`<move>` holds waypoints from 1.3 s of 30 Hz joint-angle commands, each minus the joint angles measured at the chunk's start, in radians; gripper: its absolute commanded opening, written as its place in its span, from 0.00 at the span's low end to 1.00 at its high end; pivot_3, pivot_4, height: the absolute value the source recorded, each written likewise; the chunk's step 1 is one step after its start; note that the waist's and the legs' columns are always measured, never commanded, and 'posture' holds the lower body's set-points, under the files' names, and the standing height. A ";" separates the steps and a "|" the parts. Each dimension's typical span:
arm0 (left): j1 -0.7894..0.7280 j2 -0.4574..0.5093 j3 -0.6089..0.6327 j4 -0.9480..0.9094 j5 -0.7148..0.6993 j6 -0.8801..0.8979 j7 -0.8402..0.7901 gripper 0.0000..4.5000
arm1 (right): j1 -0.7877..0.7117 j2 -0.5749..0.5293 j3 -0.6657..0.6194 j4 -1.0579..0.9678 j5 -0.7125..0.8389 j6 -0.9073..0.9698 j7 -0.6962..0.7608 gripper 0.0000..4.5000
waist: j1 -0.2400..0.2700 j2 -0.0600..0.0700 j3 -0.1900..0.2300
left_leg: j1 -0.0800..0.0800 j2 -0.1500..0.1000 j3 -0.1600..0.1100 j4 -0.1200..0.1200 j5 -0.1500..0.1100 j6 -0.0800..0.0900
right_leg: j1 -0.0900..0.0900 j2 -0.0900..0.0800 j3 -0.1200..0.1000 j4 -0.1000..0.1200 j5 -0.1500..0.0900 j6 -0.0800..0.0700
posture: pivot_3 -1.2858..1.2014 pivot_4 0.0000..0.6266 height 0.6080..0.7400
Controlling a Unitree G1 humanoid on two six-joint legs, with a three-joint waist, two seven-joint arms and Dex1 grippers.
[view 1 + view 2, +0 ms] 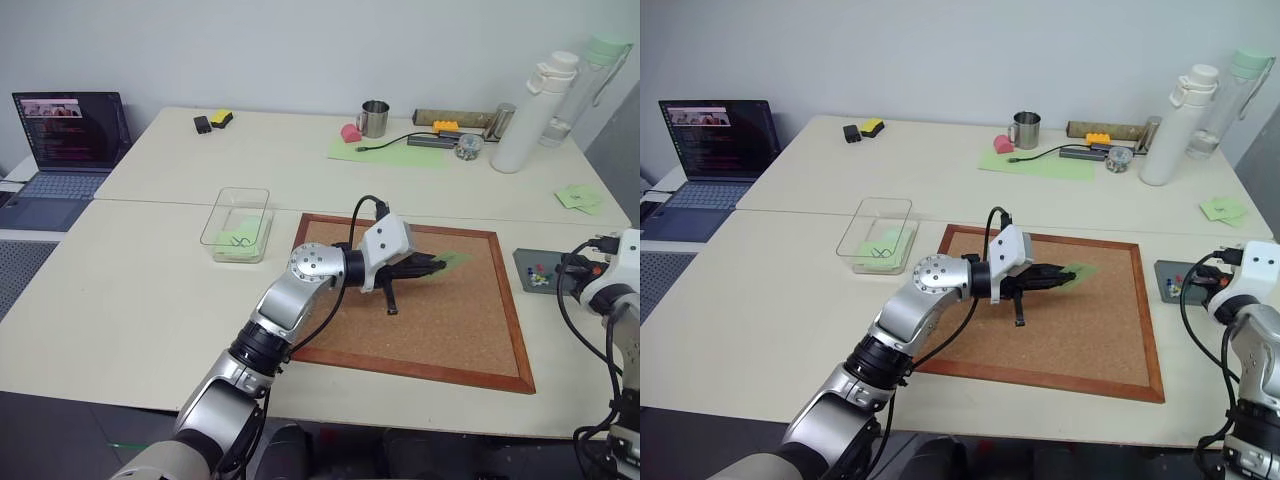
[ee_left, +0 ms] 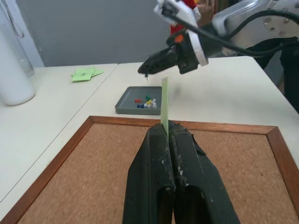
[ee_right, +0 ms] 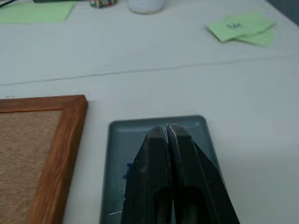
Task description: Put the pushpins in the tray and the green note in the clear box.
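Your green note (image 2: 164,105) stands on edge, its length running straight out from the left gripper (image 2: 167,130), pinched tight above the corkboard (image 1: 450,330). Your right gripper (image 3: 167,130) is closed on a pushpin, over the tray (image 3: 156,126) holding pushpins (image 2: 145,102).

The green note (image 2: 164,103) is pinched edge-on between the closed fingers of the left hand (image 2: 167,133), standing upright above the cork board (image 2: 84,172). The pushpins (image 2: 146,101), red, blue, green, yellow and white, lie clustered in the tray (image 2: 125,103), a small dark-grey rectangle with a low rim just beside the board's right edge. The clear box (image 1: 236,224) sits off the board's left corner, a light-green note (image 1: 238,242) with a scribble inside.
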 commanded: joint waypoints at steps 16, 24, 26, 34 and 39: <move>0.019 0.009 0.058 -0.083 -0.039 0.086 0.019 0.00 | -0.051 -0.055 -0.028 0.133 0.101 -0.114 0.071 0.72 | -0.004 0.001 0.000 | -0.001 0.001 0.001 -0.001 -0.001 0.001 | 0.000 0.000 0.000 -0.001 0.000 0.000 | 0.52 0.24 1.00; 0.005 0.060 0.170 -0.128 -0.089 0.190 0.057 0.00 | -0.007 -0.085 -0.039 -0.160 0.260 -0.023 0.145 0.72 | -0.005 0.002 0.000 | -0.001 0.001 0.000 -0.001 -0.001 0.001 | 0.000 0.001 0.000 -0.001 0.000 0.000 | 0.52 0.24 1.00; 0.012 0.100 0.213 -0.155 -0.101 0.229 0.079 0.00 | 0.037 -0.114 0.013 -0.270 0.272 -0.029 0.205 0.72 | -0.006 0.002 0.001 | -0.001 0.001 0.000 -0.001 -0.001 0.001 | 0.000 0.001 -0.001 -0.001 0.000 0.000 | 0.52 0.24 1.00; -0.017 0.216 0.475 -0.138 -0.053 0.324 0.398 0.00 | 0.085 -0.126 0.151 -0.581 0.436 0.031 0.304 0.72 | -0.008 0.001 0.001 | -0.001 0.003 -0.001 0.000 -0.001 0.001 | -0.001 0.002 -0.001 -0.001 0.000 0.001 | 0.52 0.24 1.00; 0.002 0.287 0.539 -0.048 -0.015 0.317 0.491 0.00 | 0.074 -0.144 0.215 -0.653 0.506 0.069 0.324 0.72 | -0.004 0.000 0.002 | -0.001 0.002 -0.002 0.000 -0.001 0.001 | -0.001 0.001 -0.002 -0.002 0.000 0.001 | 0.52 0.24 1.00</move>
